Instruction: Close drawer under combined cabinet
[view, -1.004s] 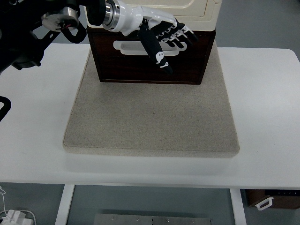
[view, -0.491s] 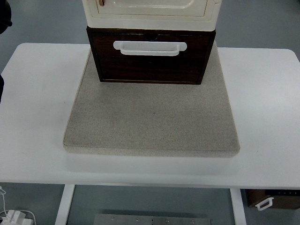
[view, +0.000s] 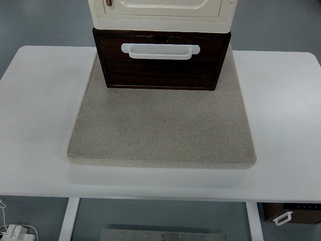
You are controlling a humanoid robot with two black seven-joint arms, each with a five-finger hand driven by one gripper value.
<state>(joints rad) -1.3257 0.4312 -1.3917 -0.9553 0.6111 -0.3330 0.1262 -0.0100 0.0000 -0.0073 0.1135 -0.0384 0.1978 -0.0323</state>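
Sitting on one mat (view: 160, 130): one cabinet (view: 160, 10), one drawer (view: 160, 68).

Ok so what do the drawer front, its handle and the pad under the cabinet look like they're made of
The drawer front looks like dark stained wood or wood veneer: faint grain, low sheen. Its handle seems to be white moulded plastic, smooth with rounded edges. The pad looks like beige felt or coarse fabric: matte, speckled, with a soft thick edge.

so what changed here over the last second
The left arm and hand, which lay across the drawer front by its white handle, pulled away to the left and left the picture. Drawer, cream cabinet, beige mat and table have not visibly moved.
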